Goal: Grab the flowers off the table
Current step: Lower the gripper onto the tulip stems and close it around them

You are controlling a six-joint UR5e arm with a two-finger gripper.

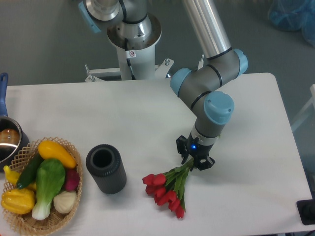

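The flowers point(165, 191) are a bunch of red tulips with green leaves and stems, lying on the white table point(147, 113) near its front edge, blooms pointing down-left. The stems run up-right into my gripper point(193, 161), which points down over the stem end. Its dark fingers stand on either side of the stems, which pass between them. The stem tip is hidden under the gripper. Whether the bunch rests on the table or is lifted I cannot tell.
A dark grey cylindrical vase point(105, 168) stands left of the tulips. A wicker basket point(29, 223) of yellow, green and purple vegetables sits at the front left corner. A pot with a blue handle point(7, 137) is at the left edge. The robot base point(133, 39) is behind the table.
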